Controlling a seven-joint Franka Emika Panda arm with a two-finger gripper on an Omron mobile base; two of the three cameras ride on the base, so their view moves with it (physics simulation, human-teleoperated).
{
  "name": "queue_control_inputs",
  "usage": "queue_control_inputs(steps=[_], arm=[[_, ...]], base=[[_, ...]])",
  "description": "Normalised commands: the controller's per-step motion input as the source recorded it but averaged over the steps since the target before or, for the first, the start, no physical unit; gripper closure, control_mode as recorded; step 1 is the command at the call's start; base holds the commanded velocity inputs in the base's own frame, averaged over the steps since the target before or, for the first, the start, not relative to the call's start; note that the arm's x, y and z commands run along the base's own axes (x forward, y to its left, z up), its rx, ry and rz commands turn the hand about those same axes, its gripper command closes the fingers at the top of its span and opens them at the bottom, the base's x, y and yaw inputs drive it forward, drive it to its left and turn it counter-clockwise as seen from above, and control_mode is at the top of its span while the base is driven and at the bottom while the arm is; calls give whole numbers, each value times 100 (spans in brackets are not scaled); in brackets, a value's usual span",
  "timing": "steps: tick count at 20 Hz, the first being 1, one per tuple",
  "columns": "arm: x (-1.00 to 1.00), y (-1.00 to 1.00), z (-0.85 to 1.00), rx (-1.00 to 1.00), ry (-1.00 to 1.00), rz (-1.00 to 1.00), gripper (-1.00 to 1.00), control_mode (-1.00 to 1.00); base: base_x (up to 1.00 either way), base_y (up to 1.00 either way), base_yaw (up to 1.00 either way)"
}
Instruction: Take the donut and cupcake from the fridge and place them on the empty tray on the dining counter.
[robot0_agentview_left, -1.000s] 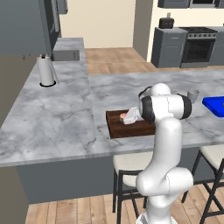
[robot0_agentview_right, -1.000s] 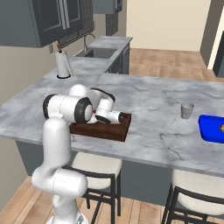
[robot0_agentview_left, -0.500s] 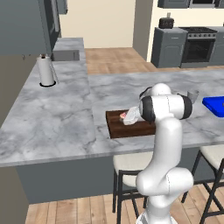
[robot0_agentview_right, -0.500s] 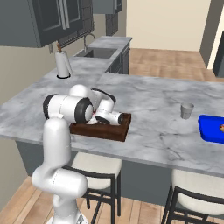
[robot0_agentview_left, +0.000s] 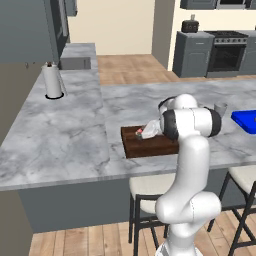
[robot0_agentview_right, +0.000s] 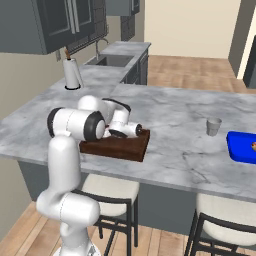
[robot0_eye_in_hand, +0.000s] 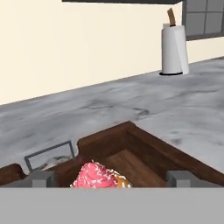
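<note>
One paper towel roll (robot0_agentview_left: 52, 80) stands upright near the far left corner of the counter (robot0_agentview_left: 65, 135), beside a sink (robot0_agentview_left: 75, 63) set into the far run. Grey-white veined marble top, dark base.

Middle of the front edge: dark wooden tray (robot0_agentview_left: 145, 146) lies flat on the counter, close to that edge. The arm reaches down over the tray's right half; end effector (robot0_eye_in_hand: 109, 178) sits low over the tray floor. In the hand view its two finger tips (robot0_eye_in_hand: 40, 178) stand wide apart at either side, nothing between them pinched. The cupcake (robot0_eye_in_hand: 97, 176), pink frosting with pale speckles, rests on the tray floor in the gap between the tips, not gripped as far as can be seen. Tray rim (robot0_eye_in_hand: 131, 135) rises just behind it. The tips do not touch the cupcake.

Right of the tray, well apart: a small grey cup (robot0_agentview_right: 213, 126) upright on the counter. Further right, at the counter's right end, a blue container (robot0_agentview_right: 242, 147), partly cut off by the frame.

Two stools (robot0_agentview_right: 107, 190) stand under the front edge.
</note>
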Motion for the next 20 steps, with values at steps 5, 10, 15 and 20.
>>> queue_control_inputs(steps=[5,10,15,20], arm=[[-15,0,29,0,0,0,-100,-100],[-56,0,100,-11,-12,0,-100,-100],[-86,-2,100,-25,20,-14,-100,-100],[-72,-10,100,-23,39,-23,-100,-100]], base=[[0,0,0],[0,0,0],[0,0,0],[0,0,0]])
